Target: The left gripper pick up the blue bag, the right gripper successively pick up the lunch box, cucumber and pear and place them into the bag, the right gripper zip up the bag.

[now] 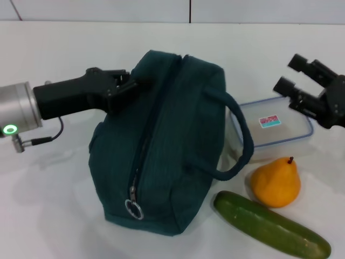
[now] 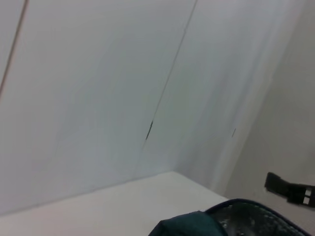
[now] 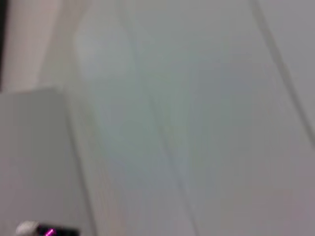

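White tabletop and pale wall panels surround my work. My left gripper (image 1: pixel 131 86) is clamped on the far end of the blue bag (image 1: pixel 161 140), whose zipper runs closed. My right gripper (image 1: pixel 302 78) hovers, fingers apart, above the lunch box (image 1: pixel 272 129), whose red-and-teal sticker (image 1: pixel 270 122) is unreadable. Nearer lie the pear (image 1: pixel 275 182) and cucumber (image 1: pixel 269 224).

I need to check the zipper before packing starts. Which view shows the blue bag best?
The head view: the whole blue bag shows, zipper running down to its ring pull. The left wrist view catches only a corner of it. The right wrist view shows none of it.
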Robot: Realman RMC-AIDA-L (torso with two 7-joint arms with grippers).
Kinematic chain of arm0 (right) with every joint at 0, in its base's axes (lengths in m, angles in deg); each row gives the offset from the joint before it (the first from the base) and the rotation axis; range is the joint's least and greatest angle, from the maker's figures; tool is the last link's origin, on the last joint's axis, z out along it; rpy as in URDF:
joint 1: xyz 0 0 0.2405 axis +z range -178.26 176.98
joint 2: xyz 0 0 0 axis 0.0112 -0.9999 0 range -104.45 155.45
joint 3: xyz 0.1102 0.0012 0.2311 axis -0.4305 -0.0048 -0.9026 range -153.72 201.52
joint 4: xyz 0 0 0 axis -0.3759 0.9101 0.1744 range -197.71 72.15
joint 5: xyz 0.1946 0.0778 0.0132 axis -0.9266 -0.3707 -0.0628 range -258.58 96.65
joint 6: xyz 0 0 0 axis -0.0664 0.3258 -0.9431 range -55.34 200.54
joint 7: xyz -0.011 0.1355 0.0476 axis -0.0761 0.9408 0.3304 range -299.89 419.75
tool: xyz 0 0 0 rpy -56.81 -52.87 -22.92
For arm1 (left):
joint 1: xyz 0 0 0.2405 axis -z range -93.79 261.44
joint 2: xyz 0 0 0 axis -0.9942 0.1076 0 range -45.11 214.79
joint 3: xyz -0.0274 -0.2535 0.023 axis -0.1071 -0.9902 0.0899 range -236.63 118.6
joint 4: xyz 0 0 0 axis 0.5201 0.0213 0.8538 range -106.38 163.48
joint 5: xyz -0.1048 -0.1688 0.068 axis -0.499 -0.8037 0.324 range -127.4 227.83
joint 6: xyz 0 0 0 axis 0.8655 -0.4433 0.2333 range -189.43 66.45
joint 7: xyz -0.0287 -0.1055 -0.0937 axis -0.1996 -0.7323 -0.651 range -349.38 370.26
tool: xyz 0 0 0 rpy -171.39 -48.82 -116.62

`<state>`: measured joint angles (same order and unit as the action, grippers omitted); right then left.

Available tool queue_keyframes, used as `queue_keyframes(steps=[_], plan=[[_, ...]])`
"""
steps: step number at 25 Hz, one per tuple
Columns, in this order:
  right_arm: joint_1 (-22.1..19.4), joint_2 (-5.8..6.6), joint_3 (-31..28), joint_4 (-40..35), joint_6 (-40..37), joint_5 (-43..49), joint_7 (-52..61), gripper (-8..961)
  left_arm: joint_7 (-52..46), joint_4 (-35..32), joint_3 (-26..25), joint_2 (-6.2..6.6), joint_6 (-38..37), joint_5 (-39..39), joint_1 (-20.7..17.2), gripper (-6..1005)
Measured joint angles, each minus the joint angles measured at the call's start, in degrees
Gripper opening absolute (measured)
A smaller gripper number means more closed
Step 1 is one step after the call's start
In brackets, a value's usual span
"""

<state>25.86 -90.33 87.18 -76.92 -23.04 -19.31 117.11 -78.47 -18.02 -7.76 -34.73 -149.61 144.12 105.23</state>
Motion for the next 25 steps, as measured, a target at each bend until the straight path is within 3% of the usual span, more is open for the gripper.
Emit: queue_keyframes(steps=[7, 16, 25], plan=[[0.1, -0.39, 0.0, 14.2, 0.9, -14.3, 4.4, 824, 7.6, 5.2, -0.2, 0.05, 2.3, -0.7, 4.2, 133], [-2.3, -0.16, -0.2, 15.2, 2.3, -16.9, 18.4, 824, 10.2, 6.8, 0.4, 0.02, 3.8, -0.4, 6.0, 124], [-3.3, -0.37, 0.0, 15.4, 11.3, -16.9, 26.0, 825, 10.9, 6.9, 0.5, 0.02, 3.9, -0.1, 6.3, 122]])
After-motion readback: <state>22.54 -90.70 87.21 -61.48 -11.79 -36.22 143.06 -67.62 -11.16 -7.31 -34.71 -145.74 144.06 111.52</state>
